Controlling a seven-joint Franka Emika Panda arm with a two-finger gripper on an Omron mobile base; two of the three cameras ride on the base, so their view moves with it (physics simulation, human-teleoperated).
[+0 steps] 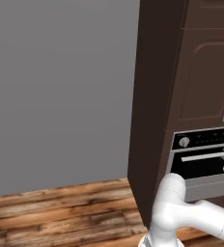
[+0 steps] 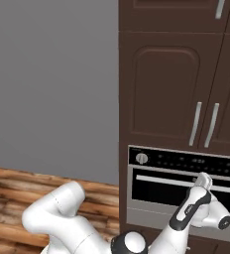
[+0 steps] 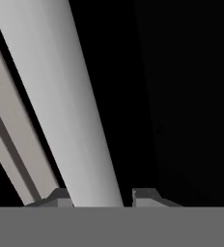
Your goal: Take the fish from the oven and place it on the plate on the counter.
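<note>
Oven (image 2: 181, 191) is seen built into tall dark brown cabinetry (image 2: 156, 89), w/ black control panel and round silver knob (image 2: 142, 158) at its left end. Door is shut; dark glass is crossed by a silver bar handle (image 2: 166, 181) just under the panel. Cabinet doors above carry vertical silver pulls (image 2: 195, 124). Left of the cabinetry a plain grey wall (image 1: 61, 91) is seen, over wood plank floor (image 1: 61, 207).

Arm is stretched to the oven front, hand at the handle's right part. Gripper (image 3: 97, 197) is seen in hand view w/ the pale handle bar (image 3: 61, 106) running between the two fingertips (image 3: 145, 197), one tip each side, jaws part closed around it. Whether the pads are actually pressed on the bar can't be told. Behind the bar only dark glass is seen.

Fish's position can't be told w/ the door shut.
</note>
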